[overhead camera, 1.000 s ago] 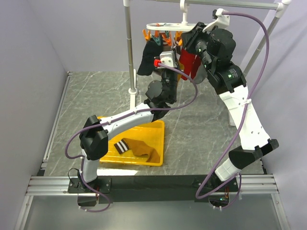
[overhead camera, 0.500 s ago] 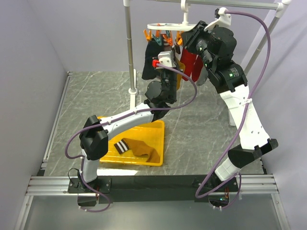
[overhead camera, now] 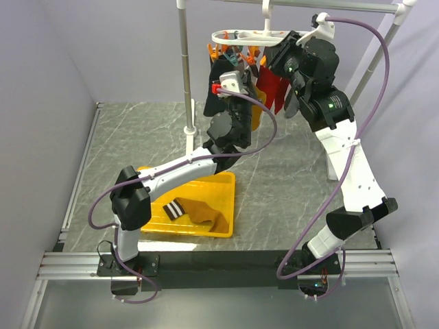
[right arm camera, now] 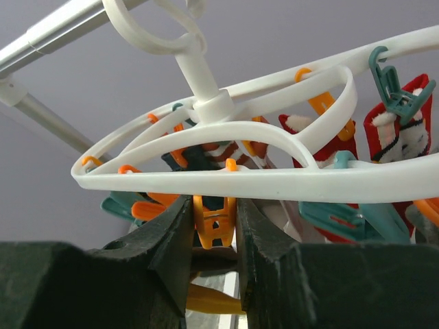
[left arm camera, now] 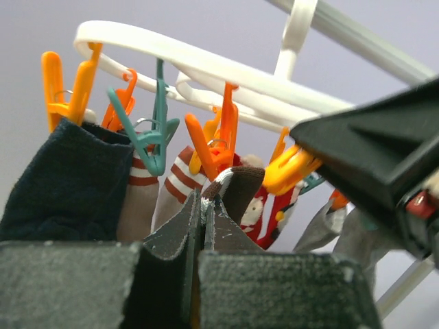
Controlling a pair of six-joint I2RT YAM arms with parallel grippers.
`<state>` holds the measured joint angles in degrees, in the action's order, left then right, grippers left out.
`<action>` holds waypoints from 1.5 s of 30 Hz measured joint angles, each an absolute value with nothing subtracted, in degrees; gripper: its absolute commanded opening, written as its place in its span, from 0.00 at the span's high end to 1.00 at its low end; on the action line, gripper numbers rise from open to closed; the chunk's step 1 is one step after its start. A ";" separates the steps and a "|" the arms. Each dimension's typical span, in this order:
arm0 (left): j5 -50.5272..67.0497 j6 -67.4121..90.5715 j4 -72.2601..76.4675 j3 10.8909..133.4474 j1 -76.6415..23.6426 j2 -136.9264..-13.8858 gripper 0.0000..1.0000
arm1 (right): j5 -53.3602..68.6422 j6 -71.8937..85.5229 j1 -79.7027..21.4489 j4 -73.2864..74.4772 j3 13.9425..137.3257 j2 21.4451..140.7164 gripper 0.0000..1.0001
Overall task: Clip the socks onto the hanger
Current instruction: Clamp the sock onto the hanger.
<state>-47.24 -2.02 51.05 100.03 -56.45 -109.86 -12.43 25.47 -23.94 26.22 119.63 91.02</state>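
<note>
The white oval hanger (overhead camera: 239,35) hangs by its hook from the rack bar; its orange and teal clips show in the left wrist view (left arm camera: 206,68) and the right wrist view (right arm camera: 226,175). My left gripper (overhead camera: 236,77) is raised just under it. Its jaws (left arm camera: 204,205) are shut on the brown, striped-edged cuff of a mustard sock (left arm camera: 236,186), whose body hangs below (overhead camera: 256,113). My right gripper (overhead camera: 276,55) has its jaws (right arm camera: 212,205) pressed on both sides of an orange clip (right arm camera: 214,221). The second mustard sock (overhead camera: 195,211) lies in the tray.
A yellow tray (overhead camera: 226,226) sits on the table at front centre. A white rack pole (overhead camera: 184,68) stands left of the hanger. A dark navy sock (overhead camera: 214,92), red socks (overhead camera: 271,86) and striped socks (left arm camera: 180,185) hang clipped on the hanger.
My left gripper has turned slightly with the sock close to the hanger's clips. The right gripper and the hanger have shifted slightly right.
</note>
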 measured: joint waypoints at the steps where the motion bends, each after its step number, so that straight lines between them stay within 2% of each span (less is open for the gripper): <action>1: -47.55 -1.32 50.74 100.03 -56.45 -109.54 0.99 | -12.38 25.56 -23.94 26.22 119.52 91.02 1.00; 16: -43.70 17.04 40.05 100.64 -53.32 -104.14 0.99 | -10.13 25.85 -23.68 21.08 114.15 90.00 1.00; 28: -35.07 30.70 32.38 100.64 -48.88 -102.59 0.99 | -8.84 26.74 -23.27 17.72 112.20 88.16 1.00; 45: -17.30 41.15 22.57 100.64 -42.81 -99.98 0.99 | -1.69 16.64 -22.87 1.37 98.87 83.57 1.00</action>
